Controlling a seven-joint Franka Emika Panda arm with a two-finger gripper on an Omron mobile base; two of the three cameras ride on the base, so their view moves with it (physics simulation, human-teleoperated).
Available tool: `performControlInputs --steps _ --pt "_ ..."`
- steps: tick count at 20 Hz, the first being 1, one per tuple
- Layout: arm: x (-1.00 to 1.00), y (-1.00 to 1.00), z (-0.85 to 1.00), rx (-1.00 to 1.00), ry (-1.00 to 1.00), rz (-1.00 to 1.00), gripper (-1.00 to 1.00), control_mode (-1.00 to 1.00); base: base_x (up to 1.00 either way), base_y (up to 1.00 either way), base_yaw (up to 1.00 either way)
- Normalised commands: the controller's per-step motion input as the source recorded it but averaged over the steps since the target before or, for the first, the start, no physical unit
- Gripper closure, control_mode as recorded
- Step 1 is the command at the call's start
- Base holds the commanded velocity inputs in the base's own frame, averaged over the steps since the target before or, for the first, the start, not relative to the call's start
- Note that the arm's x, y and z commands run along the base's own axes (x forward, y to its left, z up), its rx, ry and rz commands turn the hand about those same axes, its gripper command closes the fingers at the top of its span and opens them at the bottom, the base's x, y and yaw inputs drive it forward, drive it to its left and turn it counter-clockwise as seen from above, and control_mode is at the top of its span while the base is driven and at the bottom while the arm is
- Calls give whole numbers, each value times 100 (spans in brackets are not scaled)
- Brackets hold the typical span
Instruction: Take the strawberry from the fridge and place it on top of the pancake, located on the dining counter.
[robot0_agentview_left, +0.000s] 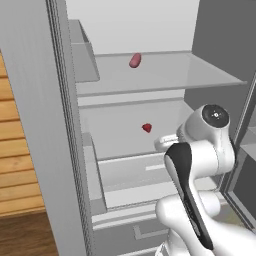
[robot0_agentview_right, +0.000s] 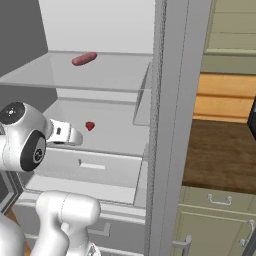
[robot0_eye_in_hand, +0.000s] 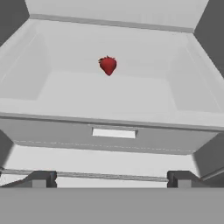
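Fridge (robot0_agentview_left: 60, 125) door open. Strawberry (robot0_eye_in_hand: 108, 65) sits on white shelf (robot0_eye_in_hand: 109, 94), below glass shelf with pink lump (robot0_agentview_left: 135, 60). Gripper (robot0_eye_in_hand: 111, 178) in front of shelf, 2 tips wide apart, holding nothing. Best: go straight forward, line berry between tips, close softly.

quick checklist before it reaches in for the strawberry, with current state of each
1. Fridge door open: ok.
2. Strawberry in sight on the lower white shelf: ok.
3. Gripper open and empty: ok.
4. Gripper lined up with the berry: ok, roughly centred in the hand view.
5. Path clear: ok, nothing between fingertips and berry.
6. Not mistaking the pinkish oval lump on the upper shelf: ok, well apart.
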Motion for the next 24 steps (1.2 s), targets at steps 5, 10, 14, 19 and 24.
performControlInputs --steps 5,10,14,19,24 --pt "47 16 8 0 -26 0 -100 -100 0 0 0" --pt "41 0 0 8 -3 0 -100 -100 0 0 0" --pt "56 -1 -4 4 2 0 -100 -100 0 0 0" --pt "77 0 -24 0 11 0 -100 -100 0 0 0" --pt "67 0 -25 0 1 -1 -100 -100 0 0 0"
